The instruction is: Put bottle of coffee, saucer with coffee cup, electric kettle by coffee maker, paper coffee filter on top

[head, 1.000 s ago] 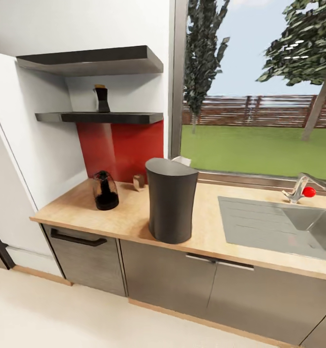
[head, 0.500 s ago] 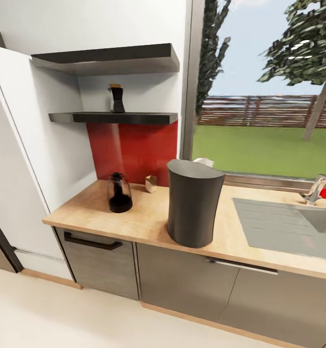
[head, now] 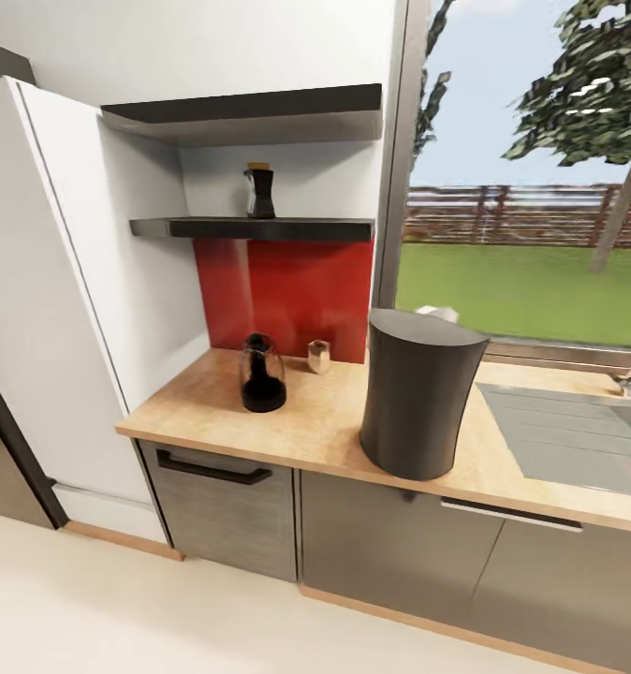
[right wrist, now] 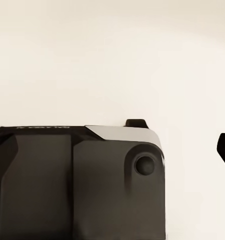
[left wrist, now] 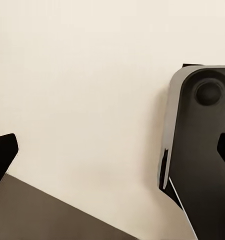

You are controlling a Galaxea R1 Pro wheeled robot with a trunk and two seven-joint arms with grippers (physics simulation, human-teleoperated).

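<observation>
- Beige floor lies under the left pincer, whose tips are wide apart and empty. The right pincer is wide open too.
- Coffee maker and kettle stand near each other on the countertop, well apart from both pincers. These parts look done.
- Coffee bottle is on the shelf, far from either pincer. I judge that bottle, filter, saucer and cup remain.

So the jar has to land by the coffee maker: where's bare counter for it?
Bare worktop lies between the kettle and the coffee maker, and in front of the kettle. The back corner holds a small jar.
</observation>
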